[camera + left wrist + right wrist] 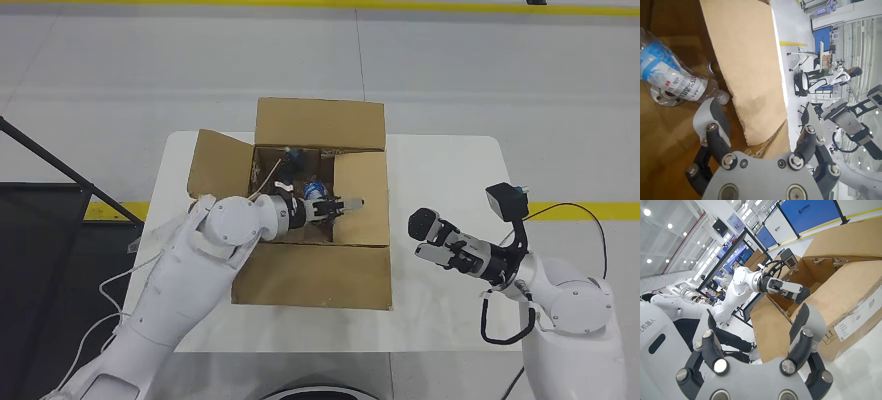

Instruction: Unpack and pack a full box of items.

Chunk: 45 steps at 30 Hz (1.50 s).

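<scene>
White bench (pixel 450 300) stood on a pale grey floor and carried an open cardboard box (pixel 310 278) with three flaps folded outward and the right one folded inward. Inside the box, toward its back, a clear plastic bottle (pixel 672 75) with a blue and white label lay on its side. The bottle rested across a round metal flange (pixel 660 97) on the box floor, its cap pointing toward the nearer gripper. Other small items at the back of the box were too small to tell.

The left gripper (pixel 340 207) hung over the right side of the box opening. It was spread wide and held nothing, with one finger (pixel 715 111) just beside the bottle's cap. From the wrist, an edge of the box's cardboard ran between the two fingers; I could not tell whether it touched them.

Right of the box, well apart from it, the right gripper (pixel 430 240) hung above the bench, also spread wide and empty.
</scene>
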Motion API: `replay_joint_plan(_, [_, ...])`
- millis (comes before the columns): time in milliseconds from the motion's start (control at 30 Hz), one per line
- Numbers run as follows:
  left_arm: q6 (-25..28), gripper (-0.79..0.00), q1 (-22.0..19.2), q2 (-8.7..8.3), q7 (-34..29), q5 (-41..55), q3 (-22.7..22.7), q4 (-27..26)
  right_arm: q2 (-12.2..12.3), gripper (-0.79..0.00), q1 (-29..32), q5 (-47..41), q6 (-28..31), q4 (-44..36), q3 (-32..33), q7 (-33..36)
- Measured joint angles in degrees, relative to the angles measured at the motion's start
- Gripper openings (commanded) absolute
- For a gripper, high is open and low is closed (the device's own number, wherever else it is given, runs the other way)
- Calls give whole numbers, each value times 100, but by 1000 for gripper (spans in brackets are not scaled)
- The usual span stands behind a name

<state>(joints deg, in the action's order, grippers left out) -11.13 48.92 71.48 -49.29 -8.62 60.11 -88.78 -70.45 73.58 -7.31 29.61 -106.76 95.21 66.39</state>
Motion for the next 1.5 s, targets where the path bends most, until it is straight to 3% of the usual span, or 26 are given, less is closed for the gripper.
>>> replay_joint_plan(467, [578,0,-48,46,82,494,-38,392,0,0,0,0,0,0,0,0])
replay_joint_plan(867, [745,0,70,0,-36,713,138,139,0,0,0,0,0,0,0,0])
replay_joint_plan(1167, [750,0,121,-18,101,692,179,-439,0,0,0,0,0,0,0,0])
replay_joint_plan(1333, [753,0,102,11,385,651,84,-751,4,0,39,30,-35,-23,6,-105])
replay_joint_plan(1500, [715,0,-93,95,674,641,-205,-746,61,0,277,-32,56,-104,231,-378])
